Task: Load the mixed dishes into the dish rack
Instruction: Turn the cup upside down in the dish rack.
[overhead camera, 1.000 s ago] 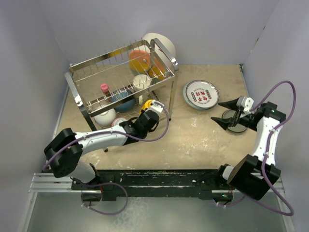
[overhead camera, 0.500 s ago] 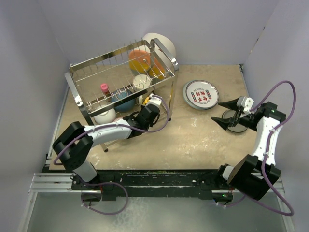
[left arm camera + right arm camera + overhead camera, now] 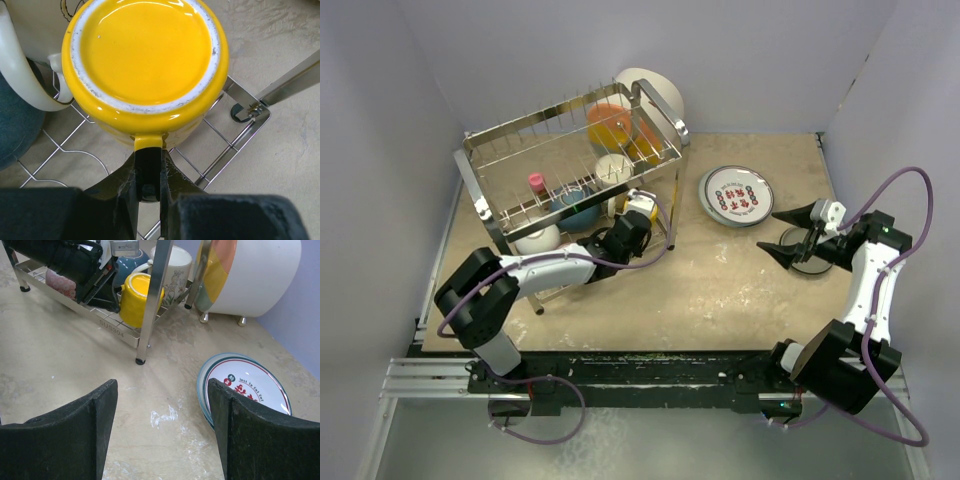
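My left gripper is shut on the handle of the yellow cup, which is upside down over the wire floor of the dish rack, at the lower tier's right end. From the right wrist view the yellow cup sits just behind the rack's front leg. My right gripper hangs open and empty at the right, above a grey plate. The red-lettered white plate lies flat on the table between the rack and the right arm, stacked on a teal-rimmed plate.
Orange dishes and a white mug stand in the rack, with a small pink piece. A dark blue bowl and a white bowl sit in the lower tier. A large white bowl leans behind the rack. Walls close three sides.
My left gripper has carried the yellow cup away from me, deeper into the rack's lower tier. The right arm has not moved.
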Controlling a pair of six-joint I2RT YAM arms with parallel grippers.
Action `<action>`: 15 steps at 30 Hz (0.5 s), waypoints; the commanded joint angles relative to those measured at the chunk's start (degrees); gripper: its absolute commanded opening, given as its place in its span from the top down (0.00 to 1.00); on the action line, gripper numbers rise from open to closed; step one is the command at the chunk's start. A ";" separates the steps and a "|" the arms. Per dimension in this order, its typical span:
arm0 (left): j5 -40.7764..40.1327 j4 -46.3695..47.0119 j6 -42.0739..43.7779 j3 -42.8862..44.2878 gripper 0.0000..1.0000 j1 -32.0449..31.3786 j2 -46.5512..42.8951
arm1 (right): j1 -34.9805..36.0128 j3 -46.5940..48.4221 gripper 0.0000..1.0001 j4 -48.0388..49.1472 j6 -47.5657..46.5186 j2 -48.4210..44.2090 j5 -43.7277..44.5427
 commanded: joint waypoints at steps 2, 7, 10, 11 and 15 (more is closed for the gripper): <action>1.65 7.77 -2.74 3.26 1.00 0.61 0.82 | -0.44 1.44 0.25 -1.62 -0.77 -0.04 -1.99; 2.34 8.60 -3.27 2.78 1.00 0.78 0.92 | -0.53 1.41 0.25 -1.63 -0.72 0.03 -2.07; 2.52 8.44 -3.37 3.03 1.00 0.96 1.48 | -0.53 1.45 0.25 -1.62 -0.79 0.13 -2.03; 2.30 8.21 -3.76 3.12 0.96 1.02 1.63 | -0.53 1.41 0.25 -1.56 -0.76 0.09 -2.07; 1.90 6.73 -4.47 3.33 0.81 1.09 1.99 | -0.53 1.48 0.25 -1.59 -0.72 0.12 -2.04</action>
